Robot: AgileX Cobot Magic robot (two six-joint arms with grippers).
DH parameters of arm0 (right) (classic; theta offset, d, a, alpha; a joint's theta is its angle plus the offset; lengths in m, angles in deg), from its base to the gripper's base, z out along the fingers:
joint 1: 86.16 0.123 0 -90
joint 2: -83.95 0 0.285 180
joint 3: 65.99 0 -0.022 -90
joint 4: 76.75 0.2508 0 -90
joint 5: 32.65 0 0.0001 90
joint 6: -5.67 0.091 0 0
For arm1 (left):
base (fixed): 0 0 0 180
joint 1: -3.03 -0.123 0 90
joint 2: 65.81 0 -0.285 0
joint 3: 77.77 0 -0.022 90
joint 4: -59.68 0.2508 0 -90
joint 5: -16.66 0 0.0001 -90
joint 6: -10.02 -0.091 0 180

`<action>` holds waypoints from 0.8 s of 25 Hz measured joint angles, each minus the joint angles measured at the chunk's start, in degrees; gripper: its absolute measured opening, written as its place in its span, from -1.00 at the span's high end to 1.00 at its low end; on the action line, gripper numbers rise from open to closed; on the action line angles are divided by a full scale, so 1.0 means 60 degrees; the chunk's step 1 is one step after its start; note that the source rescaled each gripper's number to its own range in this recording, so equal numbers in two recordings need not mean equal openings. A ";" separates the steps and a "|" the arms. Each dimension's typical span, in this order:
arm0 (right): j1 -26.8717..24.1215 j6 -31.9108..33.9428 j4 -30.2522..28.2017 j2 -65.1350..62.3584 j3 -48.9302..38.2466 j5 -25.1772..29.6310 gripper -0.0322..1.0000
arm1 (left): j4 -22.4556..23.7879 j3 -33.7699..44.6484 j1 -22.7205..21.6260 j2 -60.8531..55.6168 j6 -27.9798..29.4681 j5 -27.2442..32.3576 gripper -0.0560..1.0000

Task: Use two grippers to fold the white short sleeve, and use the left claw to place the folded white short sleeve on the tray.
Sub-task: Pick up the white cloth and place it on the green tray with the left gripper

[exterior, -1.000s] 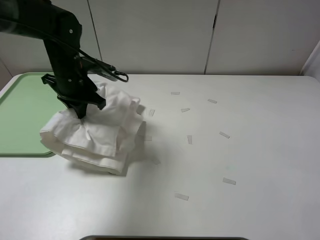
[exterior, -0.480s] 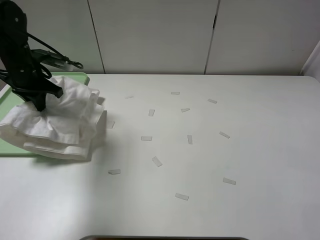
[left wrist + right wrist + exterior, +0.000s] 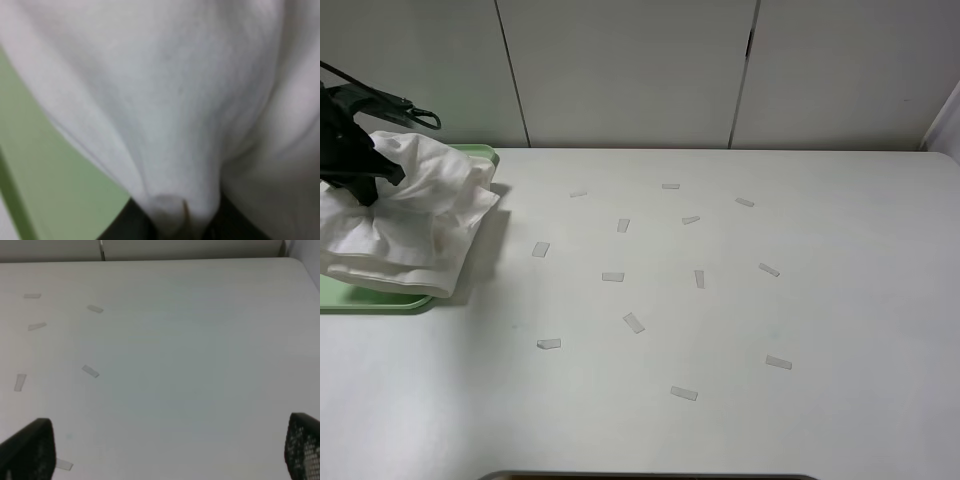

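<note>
Jaws of the left claw clenched on the white short sleeve, bundle lifted and hanging over the tray at the bench's far left corner. Right gripper jaws spread wide, nothing between them, above bare bench with tape strips scattered about.

We see the white short sleeve as soft, matt cotton cloth, thin and wrinkled. At nine o'clock the tray looks like smooth pale green plastic with a faint sheen. The table is a smooth, matt white surface. The small tape strips look papery, slightly translucent.
</note>
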 joint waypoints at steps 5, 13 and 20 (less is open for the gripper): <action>0.0000 0.0000 0.0000 0.0000 0.0000 0.0000 -1.00 | -0.0021 0.0000 -0.0327 0.0000 -0.0622 -0.0534 0.66; 0.0000 0.0000 0.0000 0.0000 0.0000 0.0000 -1.00 | 0.0004 0.0000 -0.1018 0.0000 -0.1011 -0.0902 0.67; 0.0000 0.0000 0.0000 0.0000 0.0000 0.0000 -1.00 | 0.0012 0.0000 -0.1081 0.0000 -0.1042 -0.1176 0.67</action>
